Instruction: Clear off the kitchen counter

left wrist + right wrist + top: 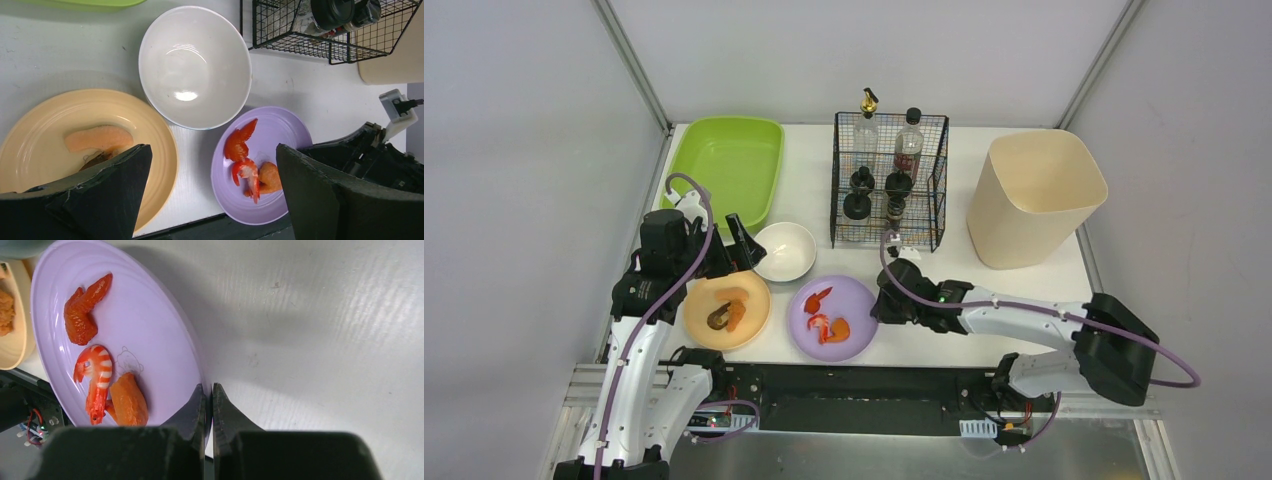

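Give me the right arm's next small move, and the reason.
Probably lift the purple plate slightly, kept level. The right gripper is shut on its rim, the plate lies flat on the kitchen counter, and the shrimp and chicken wing sit loose on it, so tilting might spill them.

Glossy white bowl (195,65); right of bowl, smooth shiny lilac plate (150,315); left of bowl, glossy peach plate (60,115); black metal wire basket (839,215); matt, scuffed white desk (325,340).

kitchen counter (809,200), tray (724,165), basket (839,180), bin (1024,215), bowl (786,250), purple plate (854,300)
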Available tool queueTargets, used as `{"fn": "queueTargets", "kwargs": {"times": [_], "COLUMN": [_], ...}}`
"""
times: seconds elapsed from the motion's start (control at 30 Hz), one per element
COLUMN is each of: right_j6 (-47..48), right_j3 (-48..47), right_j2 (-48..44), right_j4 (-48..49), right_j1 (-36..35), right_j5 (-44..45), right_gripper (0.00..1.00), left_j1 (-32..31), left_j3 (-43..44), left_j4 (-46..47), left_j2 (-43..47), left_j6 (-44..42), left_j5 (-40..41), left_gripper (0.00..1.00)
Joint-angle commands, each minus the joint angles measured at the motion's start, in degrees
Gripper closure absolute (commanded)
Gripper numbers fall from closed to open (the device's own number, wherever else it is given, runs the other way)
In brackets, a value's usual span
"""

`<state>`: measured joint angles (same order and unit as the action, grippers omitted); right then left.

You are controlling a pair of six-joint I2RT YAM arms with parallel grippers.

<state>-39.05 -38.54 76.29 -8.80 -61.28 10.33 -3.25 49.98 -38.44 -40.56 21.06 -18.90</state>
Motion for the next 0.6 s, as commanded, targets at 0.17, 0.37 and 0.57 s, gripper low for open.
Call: {"fn": "queueTargets", "kwargs": {"times": [0.17,0.37,0.57], "right_j6": [1.0,1.8,5.2], "right_j3": [-1.7,-6.0,-13.6], "right_j2": [-12.6,-17.8,-19.5], "right_j4": [-6.4,-14.0,-21.7], "right_j1": [0.7,3.5,11.1], "right_j5": [1.9,2.1,-0.3], "right_gripper": [1.0,1.0,1.0], "left_j1": [0.7,0.8,0.8], "left_j3": [0.0,0.0,0.1], "left_j4": [1.2,1.3,1.2], "left_j2": [0.1,0.5,0.8], "left_j6": [0.0,0.0,0.1], "left_j5": [1.0,0.7,0.0], "left_gripper": [0.0,0.0,0.0]}}
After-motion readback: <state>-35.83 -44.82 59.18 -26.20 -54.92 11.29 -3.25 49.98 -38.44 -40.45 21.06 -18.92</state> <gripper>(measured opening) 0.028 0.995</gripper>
